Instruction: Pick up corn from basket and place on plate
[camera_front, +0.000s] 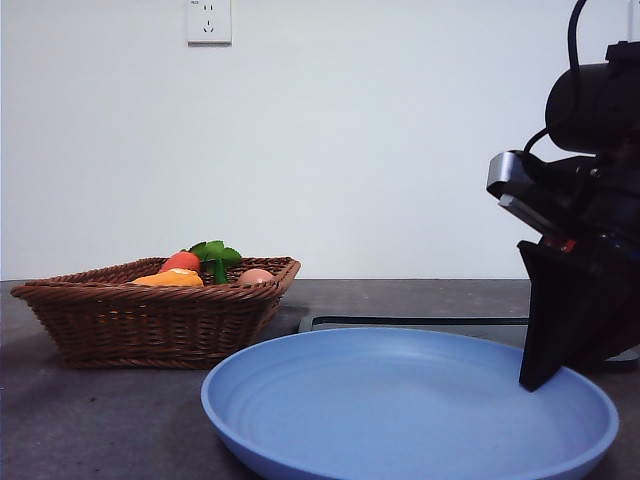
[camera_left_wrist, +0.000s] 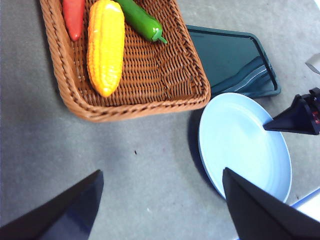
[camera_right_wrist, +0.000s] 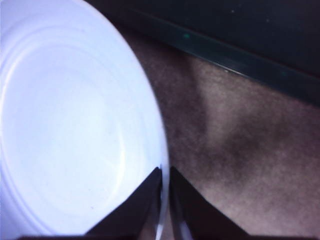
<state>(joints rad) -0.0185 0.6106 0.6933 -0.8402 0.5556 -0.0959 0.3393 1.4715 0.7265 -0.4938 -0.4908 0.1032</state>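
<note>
The corn (camera_left_wrist: 105, 46), a bumpy orange-yellow cob, lies in the brown wicker basket (camera_left_wrist: 150, 107); in the front view only the top of the corn (camera_front: 170, 279) shows over the rim of the basket (camera_front: 150, 320). My left gripper (camera_left_wrist: 162, 171) hangs open and empty, high over the bare table between basket and plate. The light blue plate (camera_front: 400, 410) sits in front, also seen as the plate (camera_left_wrist: 240, 145) beside the basket. My right gripper (camera_right_wrist: 165, 170) stands at the plate's rim (camera_right_wrist: 159, 150), jaws nearly together astride it; the right gripper (camera_front: 530, 380) tip touches the plate's right side.
A red-orange carrot (camera_left_wrist: 73, 17) and a green vegetable (camera_left_wrist: 141, 20) lie beside the corn. A tan ball (camera_front: 256, 276) shows over the basket's rim. A flat black tray (camera_left_wrist: 235, 65) lies behind the plate, next to the basket.
</note>
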